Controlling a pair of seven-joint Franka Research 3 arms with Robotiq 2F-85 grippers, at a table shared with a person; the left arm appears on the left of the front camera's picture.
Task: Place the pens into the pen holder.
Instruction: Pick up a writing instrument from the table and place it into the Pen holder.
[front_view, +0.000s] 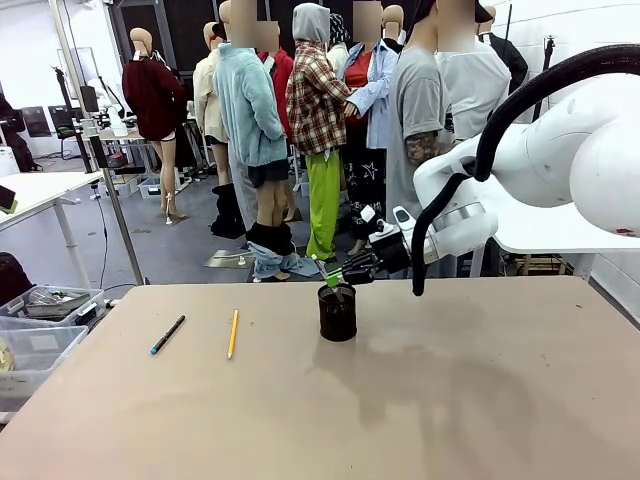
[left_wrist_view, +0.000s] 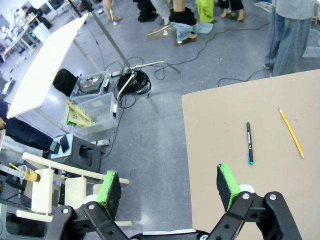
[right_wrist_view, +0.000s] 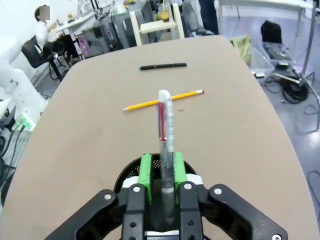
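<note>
My right gripper (front_view: 338, 276) hovers just above the black mesh pen holder (front_view: 337, 312) at the table's middle. Its green pads (right_wrist_view: 145, 171) are opening around a silver-white pen (right_wrist_view: 165, 120), which points out past the holder's rim (right_wrist_view: 129, 173) in the right wrist view. A black pen with a blue end (front_view: 167, 335) and a yellow pencil (front_view: 232, 333) lie flat on the table to the left of the holder. The same black pen (left_wrist_view: 248, 143) and pencil (left_wrist_view: 291, 133) appear in the left wrist view. My left gripper (left_wrist_view: 170, 187) is open, off the table's left edge, with nothing between its fingers.
The tan table (front_view: 450, 400) has bare room in front of and right of the holder. Clear plastic bins (front_view: 40, 330) sit on the floor at the left. A white table (front_view: 40, 190) stands beyond them. People stand past the far edge.
</note>
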